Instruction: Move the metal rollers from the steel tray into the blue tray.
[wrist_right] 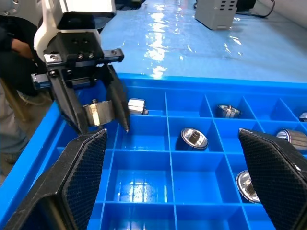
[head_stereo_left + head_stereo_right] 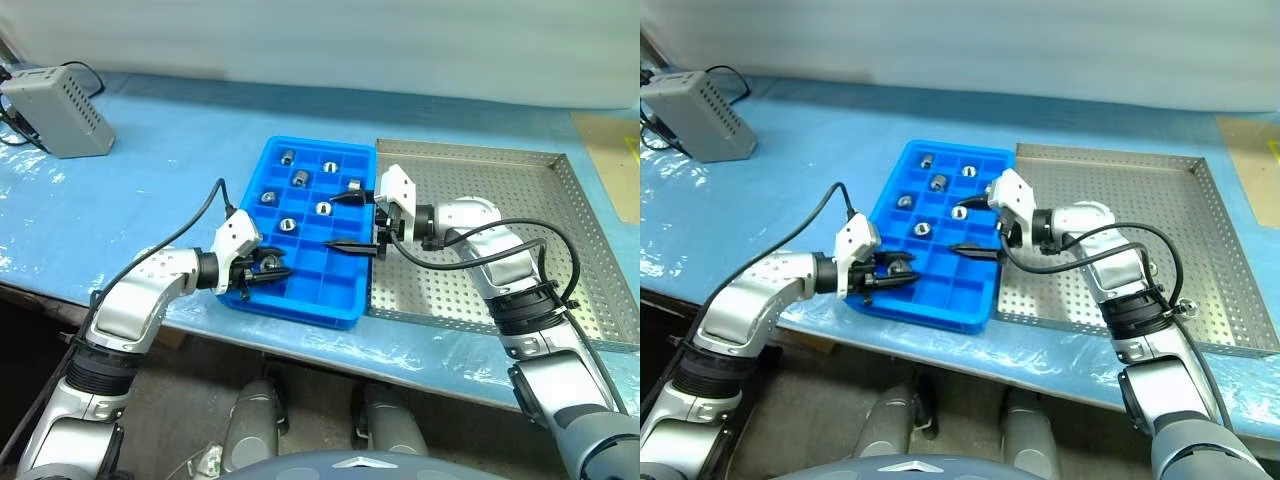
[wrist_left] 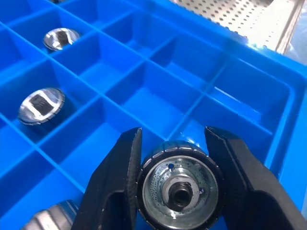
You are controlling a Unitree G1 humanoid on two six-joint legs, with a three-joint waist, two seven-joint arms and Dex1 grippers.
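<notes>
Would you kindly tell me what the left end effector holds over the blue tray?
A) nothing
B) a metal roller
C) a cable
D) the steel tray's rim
B: the left end effector is shut on a metal roller above a blue tray compartment.

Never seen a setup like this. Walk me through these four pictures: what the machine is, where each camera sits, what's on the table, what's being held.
This is a two-armed humanoid robot. Two pictures come from cameras on its head, looking down over its arms; the other two come from a camera on each wrist, looking along that gripper's fingers. On the blue-covered table lie a blue tray with square compartments, a perforated steel tray beside it, and a grey box with cables. Several metal rollers already sit in blue compartments. The left gripper is shut on a roller over the blue tray. The right gripper hangs open over it, holding nothing.
</notes>
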